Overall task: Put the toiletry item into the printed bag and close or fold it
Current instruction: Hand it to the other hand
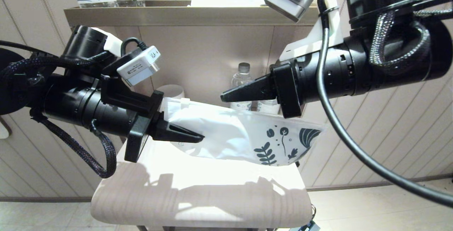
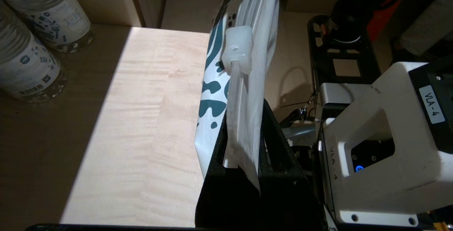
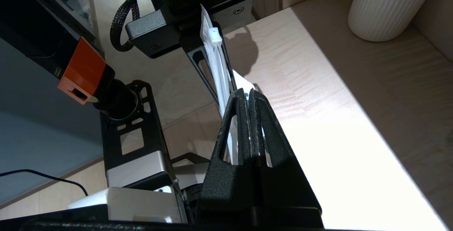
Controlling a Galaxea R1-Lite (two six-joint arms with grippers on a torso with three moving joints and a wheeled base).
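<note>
Left jaws: pressed together on one end of the bag (image 1: 226,132); the left gripper (image 1: 184,136) holds it up off the table (image 1: 198,195), and the left wrist view shows the frosted film pinched between the two black fingers.
Right jaws: pressed together too; the right gripper (image 1: 230,96) hangs just above the bag's top edge. In the right wrist view the fingers (image 3: 247,117) meet with the bag's edge running up to them, but I cannot tell whether they pinch film or only touch it.
Bag: stretched out sideways in the air over the table, the printed end pointing toward the right arm, the plain end at the left gripper.
Slider: a small white zip clip (image 2: 238,48) sits on the top seam, near the left gripper's end.
Stick: no thin white stick or dark bristle head is plain to me anywhere, on the table or through the frosted plastic; it may be inside, but I cannot say.
Around: a ribbed white cup (image 3: 382,4) and bottles (image 2: 32,47) stand at the back.
Progress: I'd judge we are at the closing stage. What seems left is running the seam shut or folding the bag, then setting it down.
</note>
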